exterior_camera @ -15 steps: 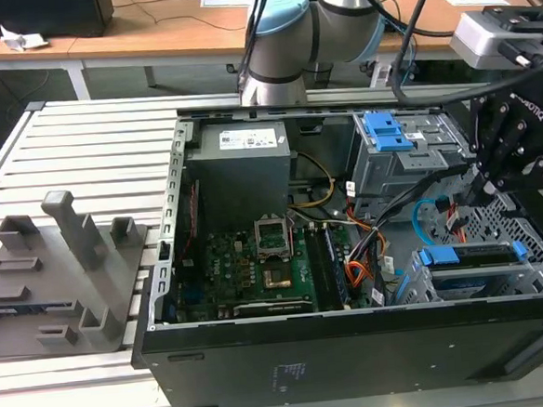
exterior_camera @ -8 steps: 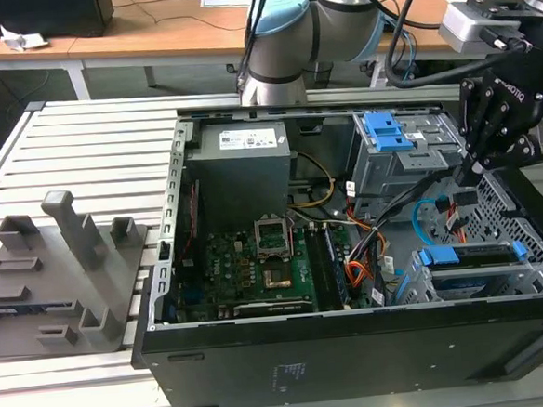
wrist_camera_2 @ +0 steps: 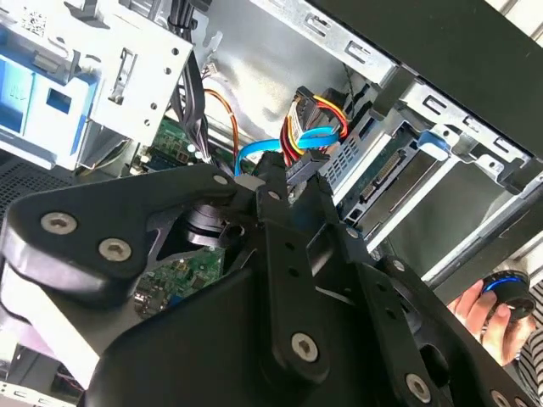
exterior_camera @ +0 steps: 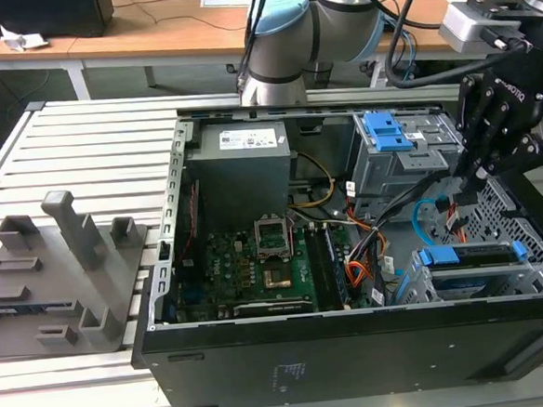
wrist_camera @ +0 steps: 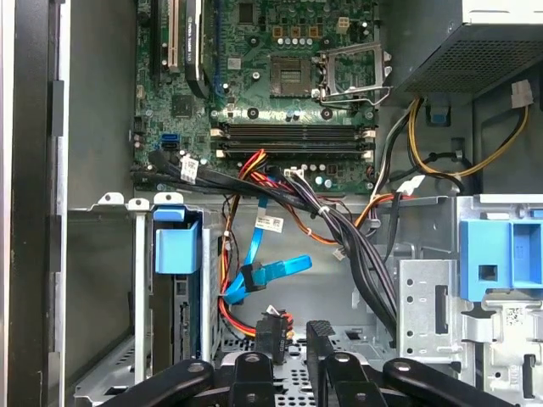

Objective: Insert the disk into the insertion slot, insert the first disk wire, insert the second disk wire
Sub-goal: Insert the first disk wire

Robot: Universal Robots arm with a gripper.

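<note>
The disk [exterior_camera: 469, 255] in its blue carrier sits inside the insertion slot [exterior_camera: 417, 291], at the case's near corner on the exterior view's right. The disk's connector edge [wrist_camera_2: 386, 174] shows in the second wrist view, and its blue carrier [wrist_camera: 176, 248] in the first. My gripper [exterior_camera: 462, 186] hangs just above it, part open at the black plug [wrist_camera: 270, 336] of the first disk wire [wrist_camera_2: 318, 114], whose red-orange leads trail behind. The second disk wire [wrist_camera: 265, 270], a light blue flat cable, loops loose beside it [exterior_camera: 421, 213], its dark plug [wrist_camera: 246, 278] free.
A thick black cable bundle [wrist_camera: 339, 229] runs across the case to the taller grey cage with blue tabs [exterior_camera: 393, 144]. The motherboard [exterior_camera: 257, 270] and power supply [exterior_camera: 243, 164] lie further in. A person's hand [wrist_camera_2: 484, 307] holds a small device outside the case. A grey fixture [exterior_camera: 61, 265] stands on the table.
</note>
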